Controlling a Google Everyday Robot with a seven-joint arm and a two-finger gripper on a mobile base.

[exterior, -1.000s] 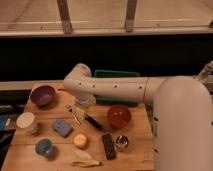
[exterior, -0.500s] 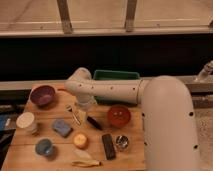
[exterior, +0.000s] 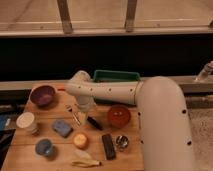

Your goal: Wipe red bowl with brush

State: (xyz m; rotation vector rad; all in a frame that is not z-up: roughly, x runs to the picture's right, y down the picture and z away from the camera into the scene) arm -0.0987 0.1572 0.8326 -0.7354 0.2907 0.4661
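One two-finger gripper (exterior: 85, 108) hangs below the wrist of the white arm (exterior: 107, 91), low over the middle of the wooden table (exterior: 20, 159); its opening cannot be told, nor whether it has hold of anything. Just in front of it and slightly to the right in the camera view lies the slim dish brush with dark handle and pale head (exterior: 94, 123), angled across the table top, its upper end close under the gripper; contact between the two cannot be confirmed. On the other side of the gripper lies a silver fork (exterior: 75, 116). The round glossy red-orange bowl (exterior: 119, 116) stands upright on the table just beyond the lower end of the brush and apart from it, beneath the forearm. A flat black rectangular block (exterior: 108, 146) lies nearer the front edge, with a small metal cup (exterior: 121, 142) just beside it. An orange round object (exterior: 80, 141), a blue block (exterior: 62, 128), a small blue bowl (exterior: 44, 147) and a white cup (exterior: 26, 121) occupy the left front area. A pale yellow elongated item (exterior: 85, 162) lies at the front edge. A purple bowl (exterior: 43, 95) stands at the far left corner. A green rectangular tray (exterior: 116, 76) sits behind the arm.
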